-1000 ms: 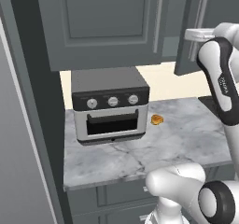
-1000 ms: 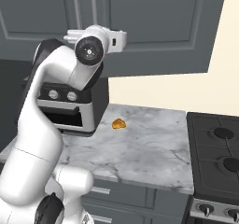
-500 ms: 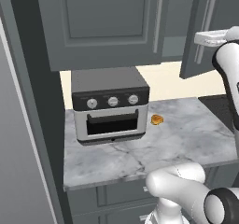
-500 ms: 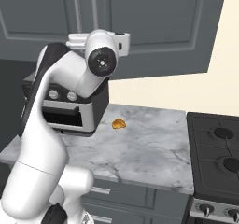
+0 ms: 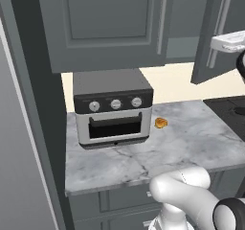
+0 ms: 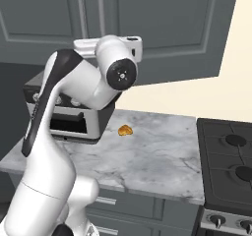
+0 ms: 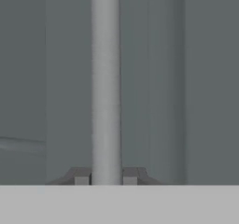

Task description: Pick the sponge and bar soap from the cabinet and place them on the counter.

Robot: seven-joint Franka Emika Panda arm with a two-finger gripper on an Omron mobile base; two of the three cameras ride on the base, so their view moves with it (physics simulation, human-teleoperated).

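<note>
The hand [image 7: 106, 177] is clamped on the silver bar handle [image 7: 105, 78] of the cabinet's [image 5: 110, 23] half-swung door [image 5: 217, 32], and I'd worry the fingers slide off mid-swing, leaving the sponge and soap, nowhere in sight, shut away from the surface [image 5: 191, 138].

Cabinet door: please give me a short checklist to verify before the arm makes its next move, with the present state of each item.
1. Gripper closed around the silver handle: ok, a fingertip sits on each side of the bar.
2. Cabinet right door swung open: ok, partly open in the left base view.
3. Sponge and soap visible inside: cannot tell, only a strip of the interior is seen.
4. Counter has bare space for placing: ok.
5. Toaster oven and orange lump away from the arm: ok.
</note>
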